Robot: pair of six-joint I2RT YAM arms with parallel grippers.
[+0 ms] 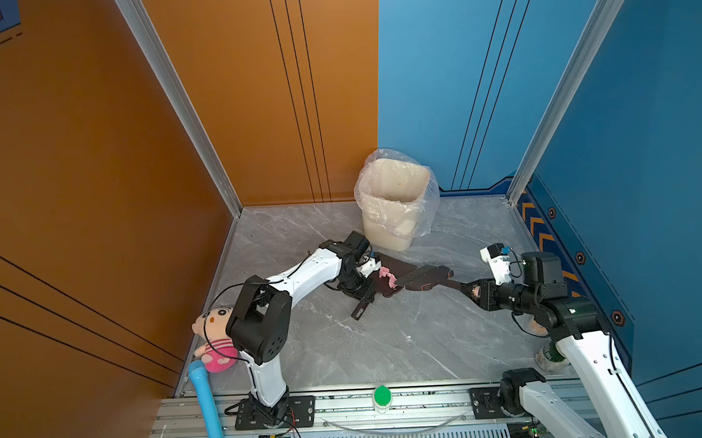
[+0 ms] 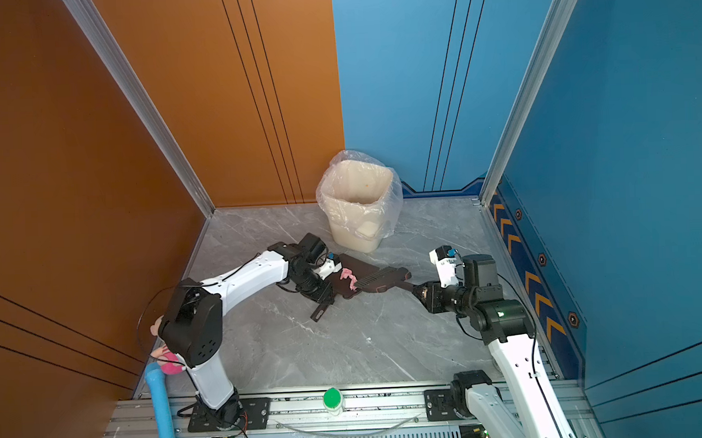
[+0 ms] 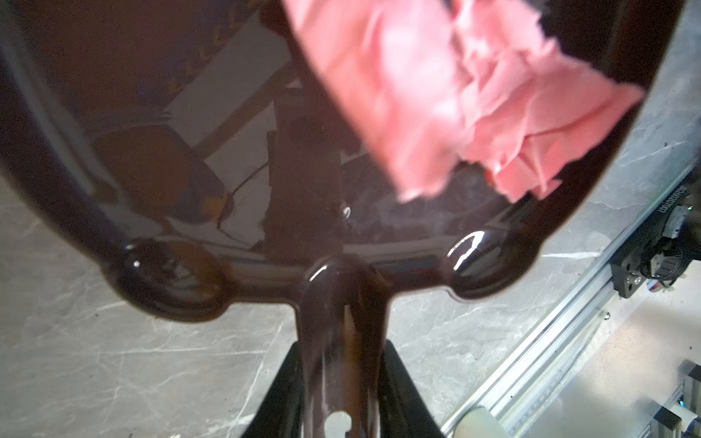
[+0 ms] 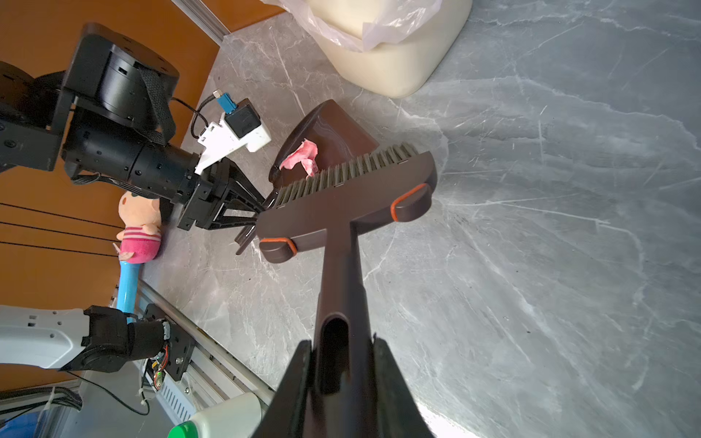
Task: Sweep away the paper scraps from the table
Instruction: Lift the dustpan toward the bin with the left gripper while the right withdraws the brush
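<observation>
Mid-frame, pink scraps lie in the dustpan, pinched by the left gripper; right gripper clamps the brush. Table looks swept; dumping into the bin remains.

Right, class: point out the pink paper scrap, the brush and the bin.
pink paper scrap (image 4: 303, 157), right wrist view, crumpled middle.
brush (image 4: 356, 193), right wrist view, brown head behind the bristles.
bin (image 1: 386, 230), a top view, front wall.

The whole surface is overlooked from high at the front in both top views; the dustpan and brush are seen close from the wrists.
</observation>
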